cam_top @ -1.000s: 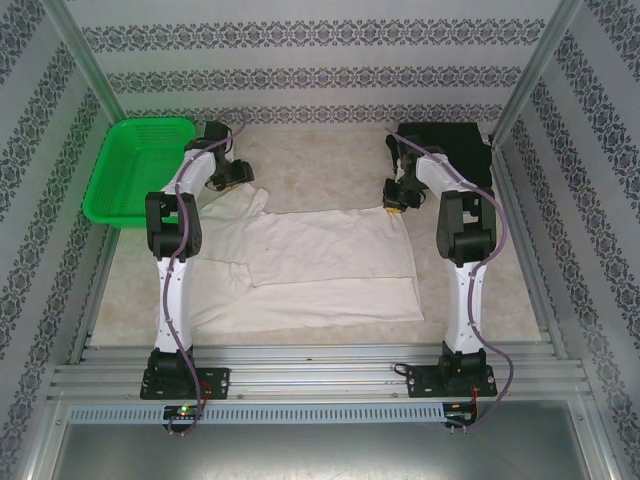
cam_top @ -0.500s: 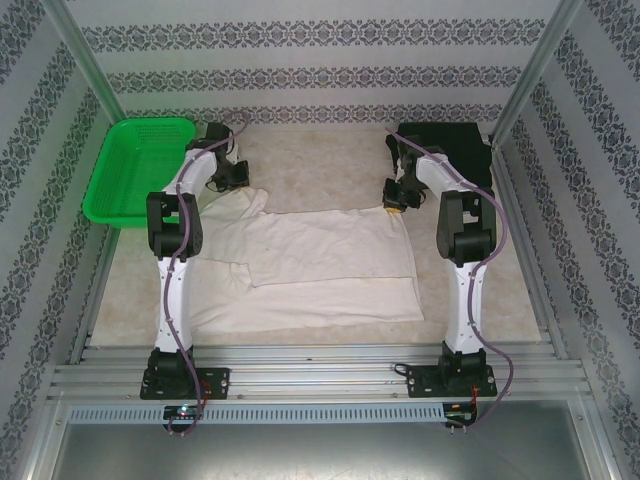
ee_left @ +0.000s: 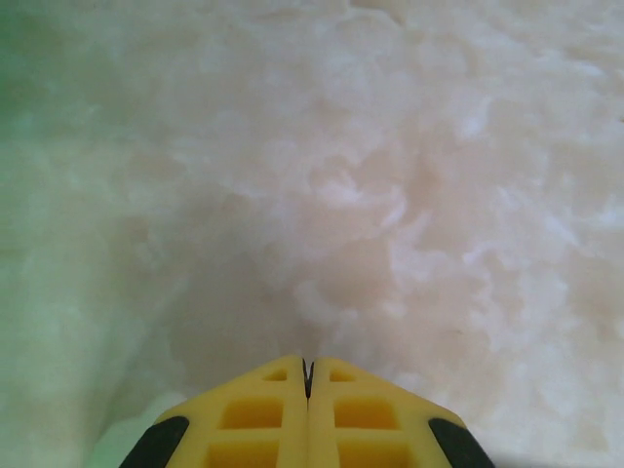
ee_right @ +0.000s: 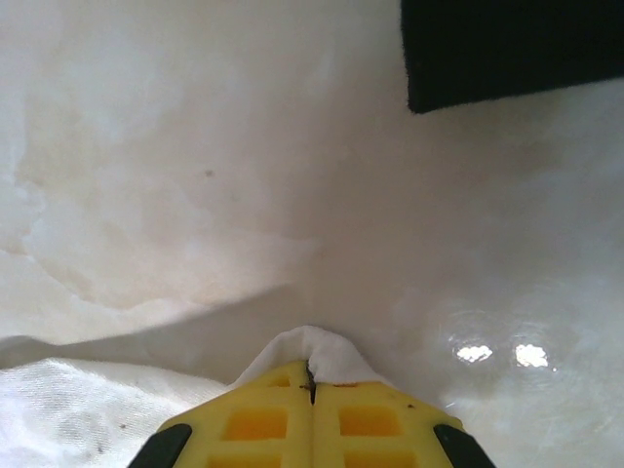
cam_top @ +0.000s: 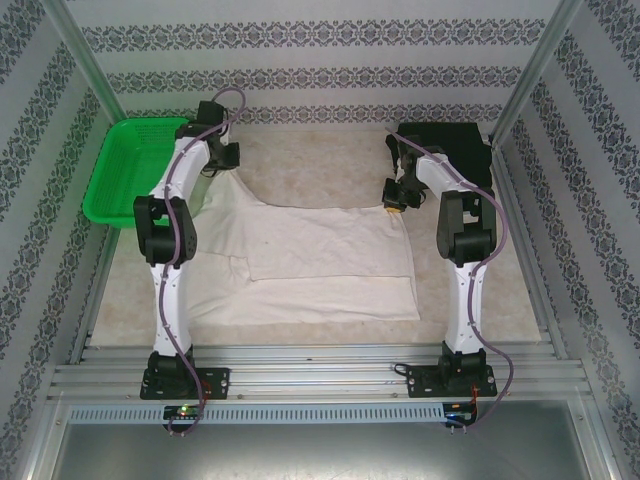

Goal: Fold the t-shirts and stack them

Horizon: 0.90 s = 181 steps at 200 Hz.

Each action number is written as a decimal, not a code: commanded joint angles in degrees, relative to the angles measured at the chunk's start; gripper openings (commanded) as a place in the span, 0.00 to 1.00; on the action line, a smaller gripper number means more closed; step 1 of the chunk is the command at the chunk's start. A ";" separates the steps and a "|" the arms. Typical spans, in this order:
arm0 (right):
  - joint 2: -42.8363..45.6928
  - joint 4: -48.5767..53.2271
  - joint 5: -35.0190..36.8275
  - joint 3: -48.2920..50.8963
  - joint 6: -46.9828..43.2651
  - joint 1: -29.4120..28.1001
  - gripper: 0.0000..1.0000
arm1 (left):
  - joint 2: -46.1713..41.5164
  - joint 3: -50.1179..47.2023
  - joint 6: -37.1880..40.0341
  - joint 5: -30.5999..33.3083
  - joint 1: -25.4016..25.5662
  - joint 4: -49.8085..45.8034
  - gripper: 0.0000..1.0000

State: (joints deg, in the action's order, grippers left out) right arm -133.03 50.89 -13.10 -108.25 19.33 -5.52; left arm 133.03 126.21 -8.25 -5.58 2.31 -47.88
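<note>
Though tiny from top cam, white shirt (ee_right: 68,414) in clenched R end effector (ee_right: 311,365); L (ee_left: 307,363) clenched.

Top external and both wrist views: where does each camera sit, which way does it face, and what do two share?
Top external: above and behind the bases, looking down at the table; both arms, white t-shirt, black t-shirt, green basket.
Left wrist: on the left arm, looking past the shut left tool at bare table.
Right wrist: on the right arm, past the right tool, shut on the white t-shirt, toward the black t-shirt's corner.
Shared: top external and right wrist show both t-shirts.
</note>
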 commanded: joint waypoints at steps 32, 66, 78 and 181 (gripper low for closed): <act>2.84 0.25 -0.35 1.38 0.61 -0.11 0.00 | -8.40 -12.38 1.47 6.46 2.35 7.00 0.00; 5.79 -2.82 -1.25 3.98 1.10 -0.02 0.00 | -10.96 -15.57 2.42 7.92 2.34 8.89 0.00; 7.52 -4.46 -0.92 5.35 1.18 0.12 0.00 | -12.10 -17.08 2.86 8.97 2.22 9.83 0.00; 14.01 -8.34 -0.51 9.42 -0.22 1.66 0.00 | -18.14 -23.20 5.36 9.62 0.68 14.45 0.00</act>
State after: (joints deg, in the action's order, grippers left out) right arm -121.19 43.00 -13.39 -100.31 19.66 -4.34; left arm 117.84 104.95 -5.08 2.48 3.29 -36.12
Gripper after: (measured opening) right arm 0.067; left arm 0.053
